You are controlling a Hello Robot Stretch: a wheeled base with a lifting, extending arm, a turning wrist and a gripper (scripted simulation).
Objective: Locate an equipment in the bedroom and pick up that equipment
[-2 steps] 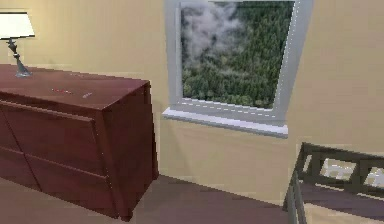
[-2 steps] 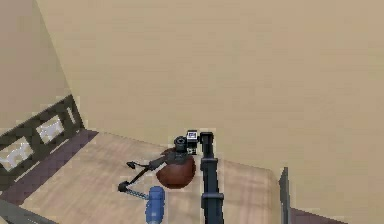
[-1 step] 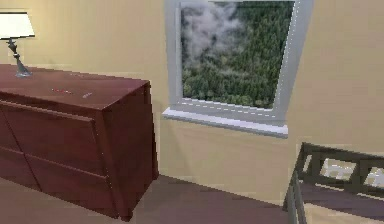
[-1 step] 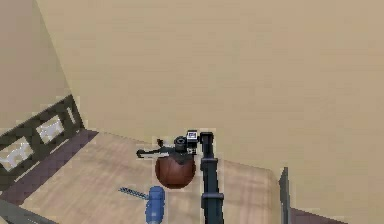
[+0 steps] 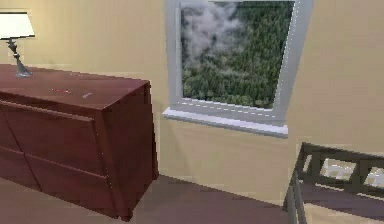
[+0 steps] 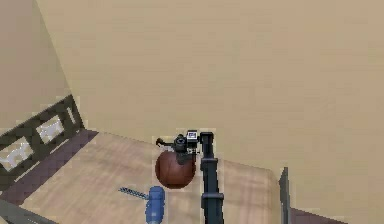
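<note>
Ball, round, smooth and reddish-brown, lies on the bed about midway along it, well apart from the headboard. As a sphere it has no long axis, and nothing on its surface tells which way it points.

The bed's top is a flat, pale tan slab with a faint wood-like grain. The headboard is dark, square-edged framing around lighter rectangular panels.

The arm, a dark square bar, crosses the bed from its near edge. At its far end stand two small white squares with black marks. The gripper, dark and blocky, sits at the ball's upper side. With the ball lying on the bed right at it, I cannot tell whether it has hold of anything, and the set of its fingers cannot be told either.

Nearer the bed's front edge lies a stubby blue cylinder. Just beside it a thin grey-blue rod runs toward the headboard end.

A plain, matt beige wall rises behind the bed.

In the forward view a white-framed window, tall with a thick sill, is set in the wall to the left of the headboard and shows green trees. Well apart from the bed stands a boxy dresser of polished red-brown wood with flat drawer fronts. A lamp with a pale shade and slim stem stands on it. The floor is dark.
</note>
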